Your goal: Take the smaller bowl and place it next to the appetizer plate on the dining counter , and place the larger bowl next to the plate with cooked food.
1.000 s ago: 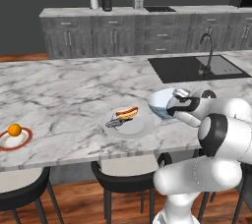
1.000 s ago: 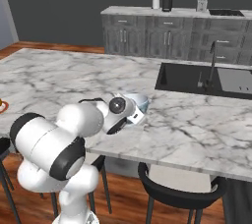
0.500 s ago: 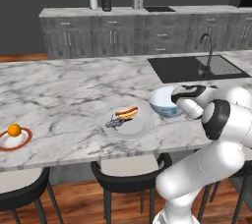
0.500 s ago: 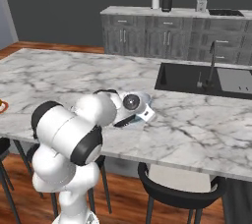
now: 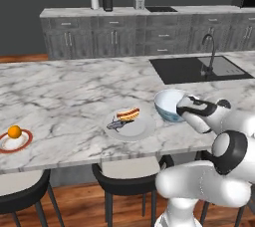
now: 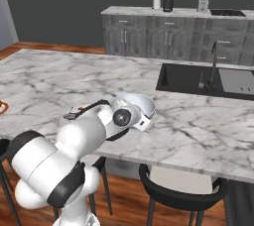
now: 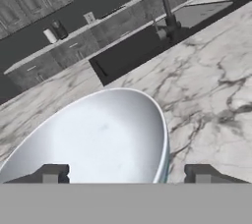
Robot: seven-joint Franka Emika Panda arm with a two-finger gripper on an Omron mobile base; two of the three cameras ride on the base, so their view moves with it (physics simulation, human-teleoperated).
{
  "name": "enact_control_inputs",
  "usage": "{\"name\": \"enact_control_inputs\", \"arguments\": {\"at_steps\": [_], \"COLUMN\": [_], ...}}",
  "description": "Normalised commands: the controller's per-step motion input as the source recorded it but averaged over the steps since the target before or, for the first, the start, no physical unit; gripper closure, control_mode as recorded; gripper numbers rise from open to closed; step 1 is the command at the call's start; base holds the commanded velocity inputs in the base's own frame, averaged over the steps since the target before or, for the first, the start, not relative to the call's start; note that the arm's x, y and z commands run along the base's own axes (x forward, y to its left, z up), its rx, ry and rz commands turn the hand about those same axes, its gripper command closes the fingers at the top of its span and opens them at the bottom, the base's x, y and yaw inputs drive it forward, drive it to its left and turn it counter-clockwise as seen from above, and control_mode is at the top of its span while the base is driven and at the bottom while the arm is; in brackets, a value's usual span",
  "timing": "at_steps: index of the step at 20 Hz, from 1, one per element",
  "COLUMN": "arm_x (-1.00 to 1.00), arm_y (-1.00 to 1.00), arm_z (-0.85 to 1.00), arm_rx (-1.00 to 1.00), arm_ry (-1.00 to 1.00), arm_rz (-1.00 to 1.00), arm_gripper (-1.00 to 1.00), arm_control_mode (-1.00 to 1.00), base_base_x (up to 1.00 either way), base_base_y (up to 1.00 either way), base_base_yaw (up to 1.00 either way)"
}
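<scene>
The larger bowl (image 5: 168, 103), white inside with a blue pattern outside, stands on the dining counter (image 5: 74, 96) just right of the plate with cooked food (image 5: 133, 129), which carries a hot dog (image 5: 128, 114). My gripper (image 5: 182, 109) is at the bowl's right rim, open. In the hand view the fingertips (image 7: 49, 174) stand wide apart with the bowl (image 7: 98, 139) between them. The appetizer plate (image 5: 15, 141), red-rimmed with an orange on it, lies at the counter's far left. The smaller bowl is out of view.
A black sink (image 5: 199, 69) with a faucet (image 5: 211, 52) is set into the counter behind and to the right of the bowl. Dark stools (image 5: 127, 173) stand along the near edge. Grey cabinets (image 5: 124, 37) line the back wall.
The gripper's jaws have spread apart and let go of the larger bowl, which now rests on the counter beside the hot dog plate. The arm has shifted a little.
</scene>
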Motion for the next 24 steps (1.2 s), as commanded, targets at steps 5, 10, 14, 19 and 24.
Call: {"name": "enact_control_inputs", "arguments": {"at_steps": [5,10,14,19,24], "arm_x": [-0.5,-0.77,-0.7,-0.71,-0.38], "arm_y": [-0.02,0.01,0.5,0.95,0.89], "arm_z": [1.0,1.0,1.0,0.82,0.24], "arm_rx": [0.0,0.0,0.0,0.0,-0.01], "arm_ry": [0.18,0.43,0.31,0.34,0.16], "arm_rz": [0.0,0.01,0.06,0.19,0.25], "arm_gripper": [-1.0,-1.0,-1.0,-1.0,-1.0], "arm_control_mode": [-1.0,-1.0,-1.0,-1.0,-1.0], "base_base_x": [0.0,0.0,0.0,0.0,0.0], "base_base_y": [0.0,0.0,0.0,0.0,0.0], "base_base_yaw": [0.0,0.0,0.0,0.0,0.0]}}
